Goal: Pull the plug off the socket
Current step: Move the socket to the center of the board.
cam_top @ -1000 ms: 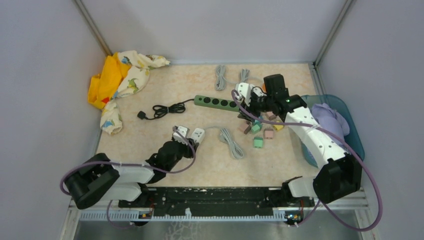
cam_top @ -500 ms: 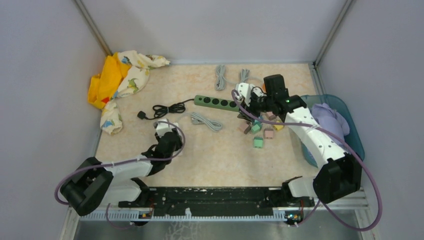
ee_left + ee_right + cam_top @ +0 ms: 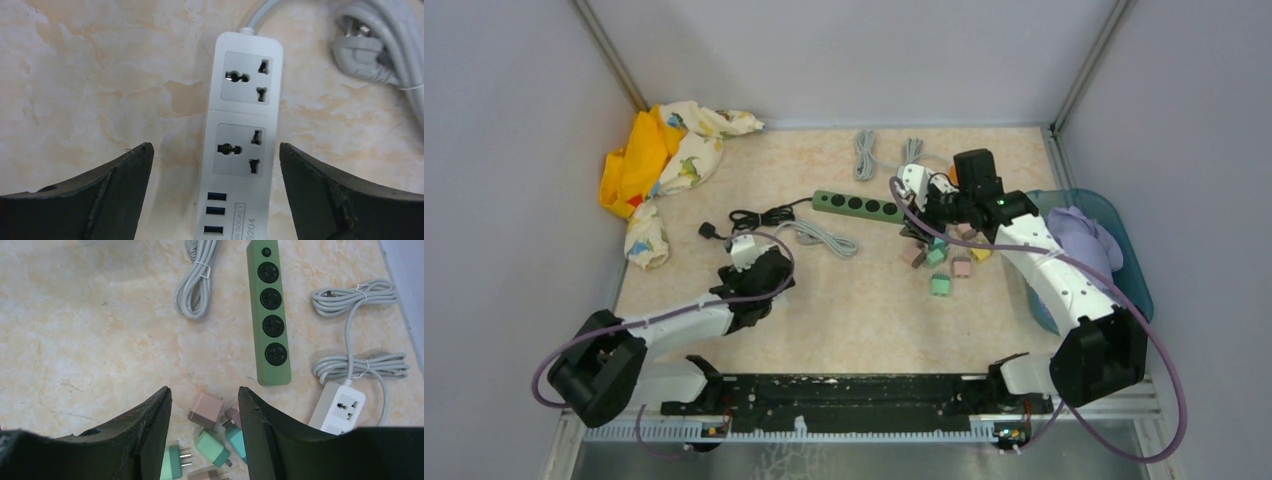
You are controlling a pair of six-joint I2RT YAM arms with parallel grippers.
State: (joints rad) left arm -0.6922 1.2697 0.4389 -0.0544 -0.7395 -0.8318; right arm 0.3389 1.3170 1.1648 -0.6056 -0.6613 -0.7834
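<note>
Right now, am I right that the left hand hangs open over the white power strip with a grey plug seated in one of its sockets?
Not quite: the left wrist view shows both sockets empty, and the grey plug lies on the table beside the white power strip. The left hand does hang open over it.

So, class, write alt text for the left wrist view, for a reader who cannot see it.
A white power strip, both sockets empty, lies on the marbled table beneath the open left gripper. A grey plug lies at upper right.
</note>
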